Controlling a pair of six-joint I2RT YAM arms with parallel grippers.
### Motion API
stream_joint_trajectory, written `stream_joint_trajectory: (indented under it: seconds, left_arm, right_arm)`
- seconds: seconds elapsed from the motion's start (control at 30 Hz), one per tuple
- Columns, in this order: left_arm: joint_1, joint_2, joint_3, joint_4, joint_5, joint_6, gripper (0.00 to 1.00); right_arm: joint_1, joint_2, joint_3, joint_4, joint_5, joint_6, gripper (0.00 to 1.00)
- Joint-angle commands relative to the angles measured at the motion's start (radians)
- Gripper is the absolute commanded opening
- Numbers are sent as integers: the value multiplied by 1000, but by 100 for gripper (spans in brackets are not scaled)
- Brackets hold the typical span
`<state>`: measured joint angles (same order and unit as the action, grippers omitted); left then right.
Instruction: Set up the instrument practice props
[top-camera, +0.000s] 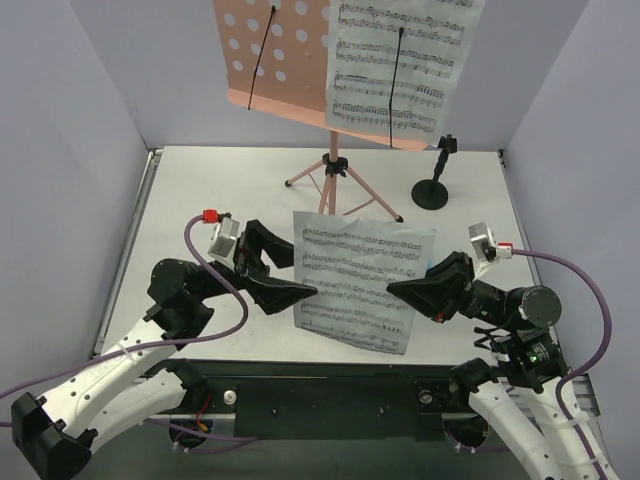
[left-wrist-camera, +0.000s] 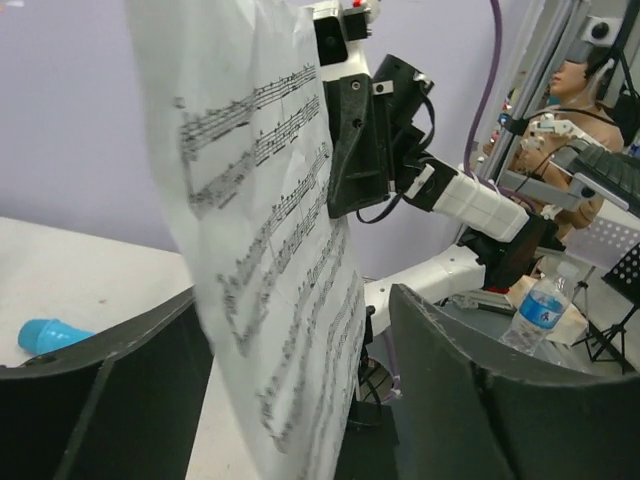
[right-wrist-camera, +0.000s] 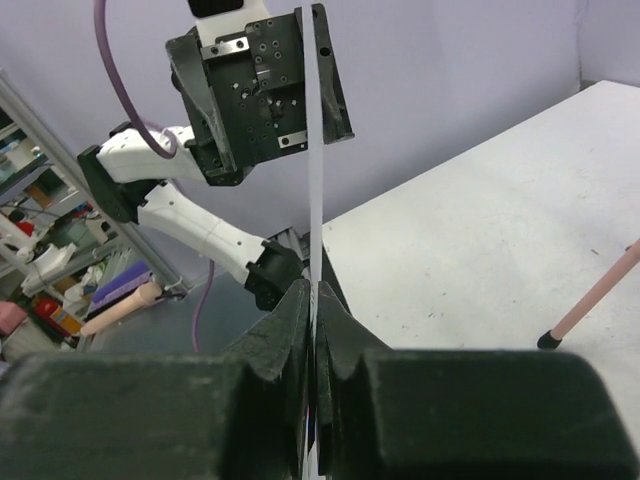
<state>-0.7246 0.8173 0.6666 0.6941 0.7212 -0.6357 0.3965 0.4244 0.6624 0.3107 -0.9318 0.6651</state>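
Note:
The pink music stand (top-camera: 275, 55) rises on thin tripod legs (top-camera: 335, 180) at the back, with one sheet-music page (top-camera: 400, 65) on its right half. A second page (top-camera: 360, 290) hangs upright in mid-air between my arms. My right gripper (top-camera: 392, 287) is shut on its right edge, seen edge-on in the right wrist view (right-wrist-camera: 314, 300). My left gripper (top-camera: 302, 272) is open, its fingers well apart on either side of the page's (left-wrist-camera: 270, 230) left edge. The black mic stand (top-camera: 430, 185) stands at the back right. A blue microphone (left-wrist-camera: 45, 335) lies on the table.
The white table (top-camera: 200, 190) is boxed in by pale walls at the left, right and back. The stand's pink legs spread over the table's back middle. Beyond the table, the left wrist view shows a water bottle (left-wrist-camera: 540, 310) and shelving.

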Motion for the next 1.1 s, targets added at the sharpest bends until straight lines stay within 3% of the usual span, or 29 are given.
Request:
stream_joint_trajectory:
  seconds: [0.0, 0.1, 0.17, 0.37, 0.7, 1.07]
  left_arm:
    - [37, -15, 108, -174, -103, 85, 81]
    - [117, -36, 160, -266, -153, 116, 84]
    - [229, -41, 195, -301, -167, 120, 84]
    - [390, 20, 371, -416, -183, 211, 80]
    - [467, 221, 671, -515, -212, 361, 63]
    - [513, 384, 837, -430, -288, 461, 64]
  right_arm:
    - [10, 7, 25, 82, 100, -7, 0]
    - [8, 22, 45, 76, 129, -33, 0]
    - [11, 52, 78, 58, 128, -70, 0]
    - [28, 210, 230, -41, 136, -241, 0]
    - [105, 543, 634, -254, 181, -490, 0]
    - [156, 769, 943, -234, 375, -582, 0]
